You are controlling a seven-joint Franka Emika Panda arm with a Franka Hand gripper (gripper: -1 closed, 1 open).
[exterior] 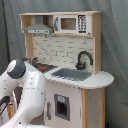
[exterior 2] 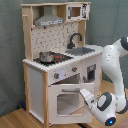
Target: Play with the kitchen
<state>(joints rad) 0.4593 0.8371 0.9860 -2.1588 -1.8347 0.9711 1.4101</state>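
The kitchen (exterior: 65, 60) is a tall white and light-wood toy unit with a range hood (exterior: 39, 29), a small microwave (exterior: 70, 23), a black faucet (exterior: 82, 59) and a grey sink (exterior: 72, 75). In the second exterior view the kitchen (exterior 2: 37, 85) carries a steel pot (exterior 2: 46, 56) on its hob, with knobs (exterior 2: 56, 76) below. Its oven door (exterior 2: 67, 102) stands open sideways. My gripper (exterior 2: 86, 95) sits at the door's right edge, near the handle. In the first exterior view my own arm hides the gripper.
My white arm (exterior 2: 112, 60) curves down along the second exterior view's right, and fills the first exterior view's lower left as a bulky white arm (exterior: 25, 95). A grey curtain (exterior 2: 10, 50) hangs behind. The unit stands on a wooden floor (exterior 2: 15, 120).
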